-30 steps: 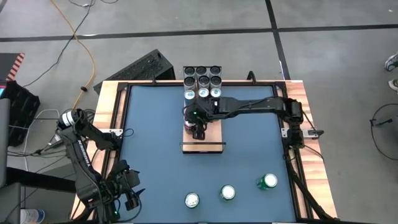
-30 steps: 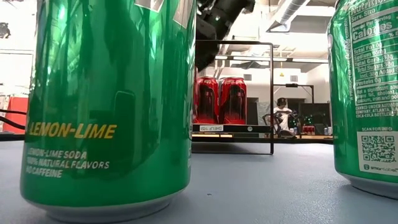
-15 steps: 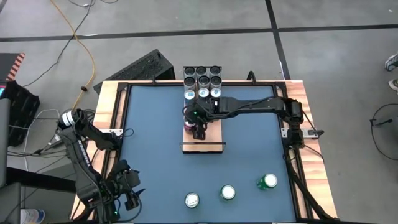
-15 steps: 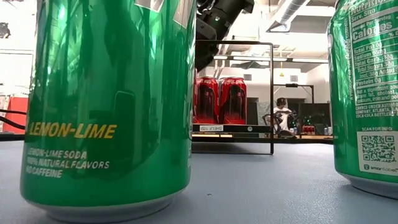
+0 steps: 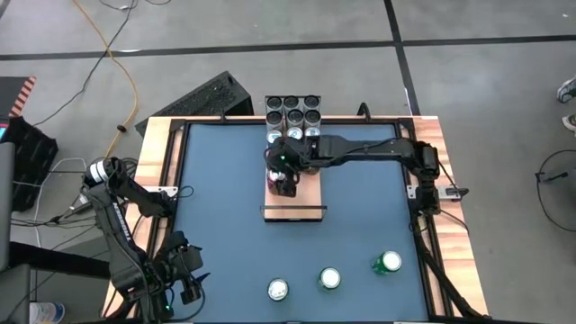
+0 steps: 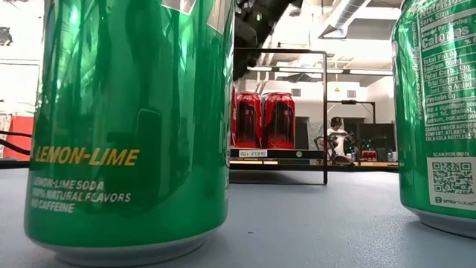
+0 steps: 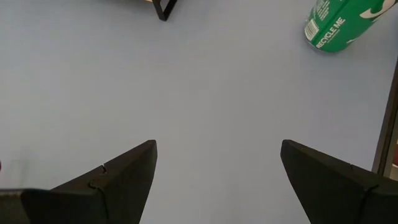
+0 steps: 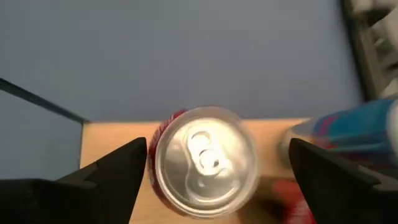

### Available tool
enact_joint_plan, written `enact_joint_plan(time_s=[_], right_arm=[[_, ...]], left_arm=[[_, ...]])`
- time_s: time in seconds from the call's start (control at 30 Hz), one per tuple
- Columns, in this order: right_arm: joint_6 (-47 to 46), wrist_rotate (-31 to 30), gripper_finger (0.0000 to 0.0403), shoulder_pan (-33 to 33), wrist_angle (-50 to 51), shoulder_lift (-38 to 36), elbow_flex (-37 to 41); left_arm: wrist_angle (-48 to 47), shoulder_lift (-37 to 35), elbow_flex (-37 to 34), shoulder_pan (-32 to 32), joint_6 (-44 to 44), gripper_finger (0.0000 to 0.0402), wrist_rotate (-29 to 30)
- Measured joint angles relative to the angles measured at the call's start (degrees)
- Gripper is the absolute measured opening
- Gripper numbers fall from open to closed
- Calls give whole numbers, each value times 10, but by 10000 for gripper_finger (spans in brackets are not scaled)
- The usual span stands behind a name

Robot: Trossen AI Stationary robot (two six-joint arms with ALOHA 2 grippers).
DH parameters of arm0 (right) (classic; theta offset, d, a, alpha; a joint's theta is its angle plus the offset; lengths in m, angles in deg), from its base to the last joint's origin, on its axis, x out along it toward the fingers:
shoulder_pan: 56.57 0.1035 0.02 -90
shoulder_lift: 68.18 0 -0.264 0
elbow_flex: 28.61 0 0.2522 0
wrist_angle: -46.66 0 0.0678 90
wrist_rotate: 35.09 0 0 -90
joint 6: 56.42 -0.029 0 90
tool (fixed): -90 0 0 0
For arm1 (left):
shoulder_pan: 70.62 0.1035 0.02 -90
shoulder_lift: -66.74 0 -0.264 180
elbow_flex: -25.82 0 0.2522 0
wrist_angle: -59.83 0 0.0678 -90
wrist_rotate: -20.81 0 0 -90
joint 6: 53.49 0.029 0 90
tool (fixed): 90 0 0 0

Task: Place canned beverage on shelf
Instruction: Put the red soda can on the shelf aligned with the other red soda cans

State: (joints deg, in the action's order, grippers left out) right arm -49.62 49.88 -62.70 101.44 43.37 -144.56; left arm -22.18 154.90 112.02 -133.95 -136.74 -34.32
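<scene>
The shelf [image 5: 293,203], a pale wood plank with black wire rails, lies at the middle of the blue table. A red can [image 8: 205,163] with a silver top stands upright on it. My right gripper [image 8: 217,152] hangs open over this can, one finger on either side of its top and clear of it. In the high view that gripper [image 5: 286,183] is over the shelf's middle. More red cans [image 6: 279,119] stand on the shelf [image 6: 275,154]. My left gripper [image 7: 216,168] waits open over bare table at the near left corner [image 5: 183,274].
Three green cans [image 5: 278,289] [image 5: 329,278] [image 5: 388,263] stand along the near edge; two fill the low view [image 6: 130,126] [image 6: 439,112]. A black tray of cans [image 5: 292,110] sits at the shelf's far end. A blue-and-red can [image 8: 348,130] stands beside the red one.
My right gripper has risen a little above the shelf and still shows at the top of the low view. The red can stays standing on the plank.
</scene>
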Motion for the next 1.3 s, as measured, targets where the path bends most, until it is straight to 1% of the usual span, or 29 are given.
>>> enact_joint_plan(time_s=[0.07,0.17,0.27,0.33,0.37,0.43,0.47,0.53,0.63,0.67,0.7,0.8,0.97,1.13,1.3], right_arm=[[6,-8,370,0,11,-3,-35],[8,-10,367,1,54,-4,-95],[27,-18,359,12,83,-4,-138],[41,-33,338,27,102,-4,-159],[48,-34,321,33,122,-4,-169],[56,-35,273,46,150,-4,-177],[58,-35,241,52,159,-4,-177],[59,-28,168,60,174,-3,-174],[57,-27,48,66,159,2,-153],[55,-26,25,67,154,3,-143],[50,-26,16,67,148,4,-135],[28,-26,20,67,112,3,-106],[20,-26,3,72,112,3,-83],[18,-21,1,82,96,4,-53],[19,-22,0,82,90,3,-44]], left_arm=[[0,0,0,0,1,330,0],[0,0,0,0,1,330,0],[0,0,0,0,-5,330,0],[0,0,0,0,-10,330,0],[0,0,0,0,-13,330,0],[0,0,0,0,-15,330,0],[0,0,0,0,-15,330,0],[0,0,0,0,-15,330,0],[0,0,0,0,-15,330,0],[-1,0,0,0,-16,330,0],[-1,0,0,0,-16,330,0],[-1,0,0,0,-16,330,0],[0,0,0,0,-16,330,0],[0,0,0,0,-16,330,0],[-3,0,0,0,-14,330,0]])
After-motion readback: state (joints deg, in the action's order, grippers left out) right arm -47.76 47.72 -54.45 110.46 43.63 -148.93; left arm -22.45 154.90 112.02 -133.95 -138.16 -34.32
